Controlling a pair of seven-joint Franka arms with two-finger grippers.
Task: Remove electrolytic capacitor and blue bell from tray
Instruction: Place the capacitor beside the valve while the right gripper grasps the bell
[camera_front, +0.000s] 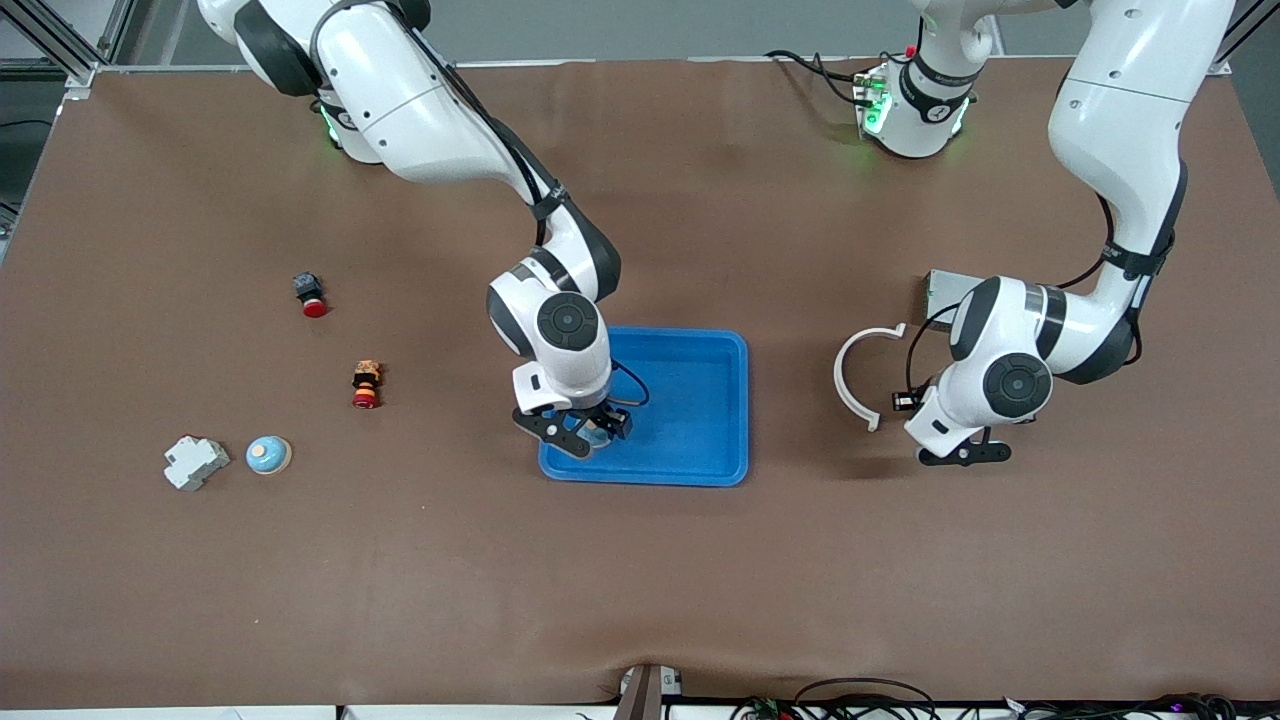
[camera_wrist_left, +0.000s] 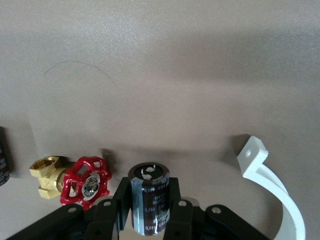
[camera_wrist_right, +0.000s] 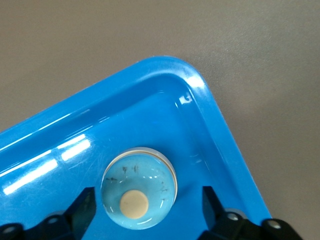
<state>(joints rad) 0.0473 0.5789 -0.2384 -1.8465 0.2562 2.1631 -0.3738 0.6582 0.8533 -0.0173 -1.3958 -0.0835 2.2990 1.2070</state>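
The capacitor (camera_wrist_left: 150, 200), a dark cylinder, stands upright between the fingers of the left gripper (camera_wrist_left: 150, 212), which is clamped on its sides above the bare table (camera_front: 900, 560). Below that gripper on the table lie a brass valve with a red handwheel (camera_wrist_left: 75, 180) and a curved white plastic band (camera_front: 858, 375), the valve to one side of the capacitor and the band to the other.

The bell (camera_wrist_right: 138, 187), pale blue with a cream button on top, sits in a corner of the blue tray (camera_wrist_right: 210, 115), between the fingers of the right gripper (camera_front: 585, 430). Those fingers stand apart on either side of the bell with gaps showing, not touching it.

Toward the right arm's end of the table lie a second blue bell (camera_front: 268, 455), a grey block (camera_front: 196, 462) and two red-capped buttons (camera_front: 365, 385).
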